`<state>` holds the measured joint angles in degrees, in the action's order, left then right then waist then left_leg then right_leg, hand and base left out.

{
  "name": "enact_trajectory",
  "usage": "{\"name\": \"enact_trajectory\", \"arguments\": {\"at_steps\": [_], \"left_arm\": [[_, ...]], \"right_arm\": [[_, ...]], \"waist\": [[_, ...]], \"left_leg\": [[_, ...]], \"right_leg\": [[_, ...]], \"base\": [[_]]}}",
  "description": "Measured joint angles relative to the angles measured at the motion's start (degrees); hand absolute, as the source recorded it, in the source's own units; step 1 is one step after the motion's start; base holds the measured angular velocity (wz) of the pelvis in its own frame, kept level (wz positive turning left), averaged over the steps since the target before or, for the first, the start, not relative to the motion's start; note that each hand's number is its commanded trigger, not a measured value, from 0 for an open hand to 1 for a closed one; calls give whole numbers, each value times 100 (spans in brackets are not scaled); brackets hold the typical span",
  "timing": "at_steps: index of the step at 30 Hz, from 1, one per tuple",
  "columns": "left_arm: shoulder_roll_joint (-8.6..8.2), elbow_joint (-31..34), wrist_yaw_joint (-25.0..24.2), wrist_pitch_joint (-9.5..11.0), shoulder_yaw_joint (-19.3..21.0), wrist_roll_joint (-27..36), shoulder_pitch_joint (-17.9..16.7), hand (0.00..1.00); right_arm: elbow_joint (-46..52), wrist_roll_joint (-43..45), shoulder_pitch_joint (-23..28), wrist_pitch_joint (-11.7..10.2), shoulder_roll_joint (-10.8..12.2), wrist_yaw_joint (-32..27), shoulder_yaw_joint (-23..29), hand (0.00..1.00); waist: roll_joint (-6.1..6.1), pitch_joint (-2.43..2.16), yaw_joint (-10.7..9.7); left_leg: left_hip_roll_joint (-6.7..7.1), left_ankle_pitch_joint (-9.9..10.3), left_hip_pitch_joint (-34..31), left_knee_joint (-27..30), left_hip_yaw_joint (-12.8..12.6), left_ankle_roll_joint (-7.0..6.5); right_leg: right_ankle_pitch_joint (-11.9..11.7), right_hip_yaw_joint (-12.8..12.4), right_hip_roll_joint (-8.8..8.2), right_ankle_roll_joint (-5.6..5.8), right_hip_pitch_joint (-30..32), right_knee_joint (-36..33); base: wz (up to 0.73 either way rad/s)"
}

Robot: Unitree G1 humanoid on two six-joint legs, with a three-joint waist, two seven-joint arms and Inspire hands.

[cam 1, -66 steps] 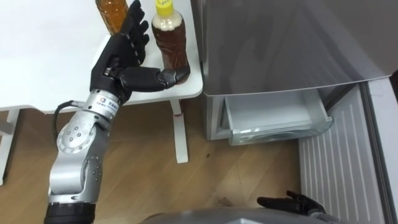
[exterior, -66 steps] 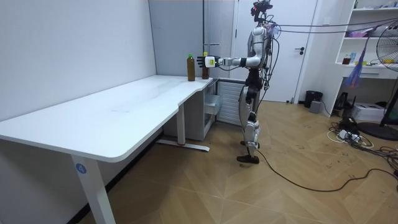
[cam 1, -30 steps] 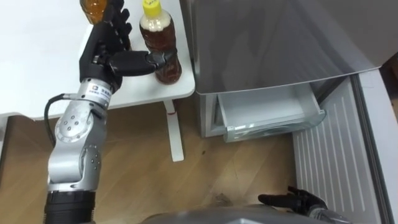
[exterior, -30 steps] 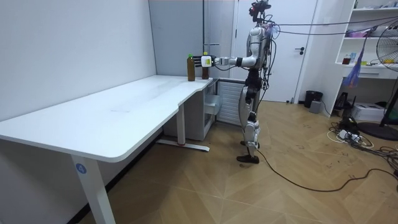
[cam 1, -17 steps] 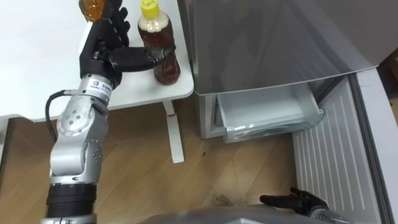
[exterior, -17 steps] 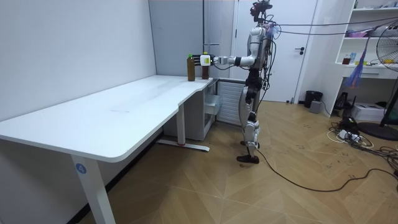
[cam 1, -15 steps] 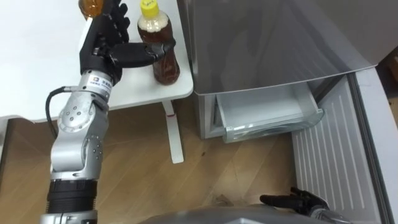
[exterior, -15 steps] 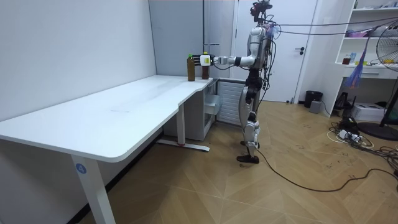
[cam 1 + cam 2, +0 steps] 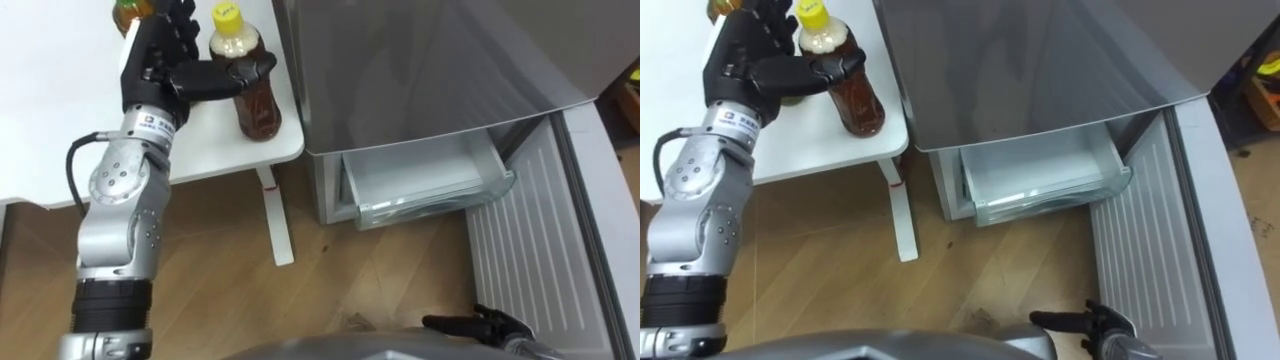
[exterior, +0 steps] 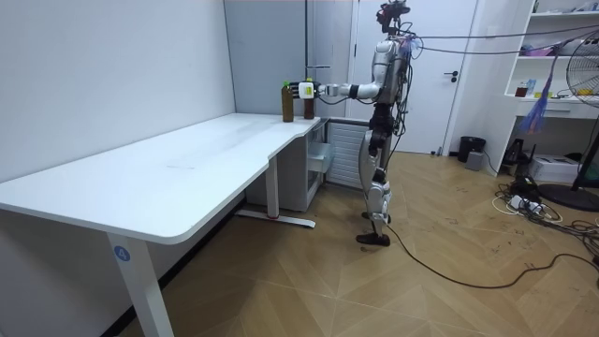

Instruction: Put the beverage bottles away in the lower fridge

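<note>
A brown tea bottle with a yellow cap (image 9: 256, 103) stands upright near the corner of the white table (image 9: 60, 130). My left hand (image 9: 155, 62) is at its left side, open. The fingers point level, forward over the table, and the thumb (image 9: 232, 75) lies across the bottle's front below the neck. A second, amber bottle (image 9: 128, 10) stands behind the hand, partly hidden. The fridge's lower drawer (image 9: 425, 185) is pulled out and holds nothing. My right hand (image 9: 478, 325) hangs low at the bottom edge, fingers relaxed. In the room view I stand at the table's far end, with the left hand (image 10: 305, 91) at the bottles.
The grey fridge (image 9: 420, 70) stands right of the table with its upper door shut. The lower door (image 9: 530, 260), ribbed on the inside, is swung open to the right. The table leg (image 9: 280, 215) stands on wooden floor to the left of the drawer.
My left hand has reached further in and closed up to the yellow-capped bottle, and its thumb now crosses higher on the bottle. The head camera has shifted a little.
</note>
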<state>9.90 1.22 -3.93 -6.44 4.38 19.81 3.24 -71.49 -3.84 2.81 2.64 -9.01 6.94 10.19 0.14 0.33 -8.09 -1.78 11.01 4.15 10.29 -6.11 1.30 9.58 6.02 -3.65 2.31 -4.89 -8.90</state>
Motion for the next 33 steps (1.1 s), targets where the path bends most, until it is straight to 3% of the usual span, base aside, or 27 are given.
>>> {"name": "enact_trajectory", "arguments": {"at_steps": [10, 23, 24, 25, 27, 28, 33], "left_arm": [[4, -158, -10, 1, -6, 86, 2, 0], [6, -591, -174, 2, -119, 94, 110, 0], [6, -591, -179, 2, -120, 94, 111, 33], [6, -591, -181, 2, -120, 93, 117, 58], [6, -640, -207, 2, -120, 93, 148, 95], [6, -674, -219, 2, -120, 92, 171, 100], [6, -739, -277, 2, -135, 96, 215, 100]], "right_arm": [[-215, 4, -16, 12, -123, -82, -32, 0], [-277, 426, 83, 242, -174, -194, -297, 0], [-276, 426, 89, 242, -175, -197, -337, 0], [-274, 426, 99, 244, -177, -201, -391, 0], [-273, 449, 105, 254, -183, -211, -443, 0], [-273, 452, 105, 258, -184, -214, -443, 0], [-276, 614, 113, 345, -197, -206, -458, 0]], "waist": [[41, 19, -101], [49, 20, -106], [48, 21, -105], [46, 22, -104], [57, 37, -98], [61, 39, -95], [72, 38, -102]], "left_leg": [[-11, 11, 24, -65, -17, -13], [-25, 11, 37, -65, -161, -14], [-27, 11, 37, -65, -171, -13], [-29, 11, 36, -66, -177, -13], [-30, 11, 22, -73, -193, -13], [-30, 11, 21, -74, -196, -13], [-33, 9, 8, -64, -256, -15]], "right_leg": [[-1, -22, 16, 1, 23, -23], [-1, -38, 16, 2, 19, -33], [0, -42, 17, 2, 20, -35], [0, -47, 19, 2, 23, -40], [3, -68, 21, 6, 32, -50], [5, -74, 21, 8, 38, -56], [6, -120, 21, 8, 105, -80]], "base": [[-1], [0], [0], [0], [-3], [-4], [-5]]}}
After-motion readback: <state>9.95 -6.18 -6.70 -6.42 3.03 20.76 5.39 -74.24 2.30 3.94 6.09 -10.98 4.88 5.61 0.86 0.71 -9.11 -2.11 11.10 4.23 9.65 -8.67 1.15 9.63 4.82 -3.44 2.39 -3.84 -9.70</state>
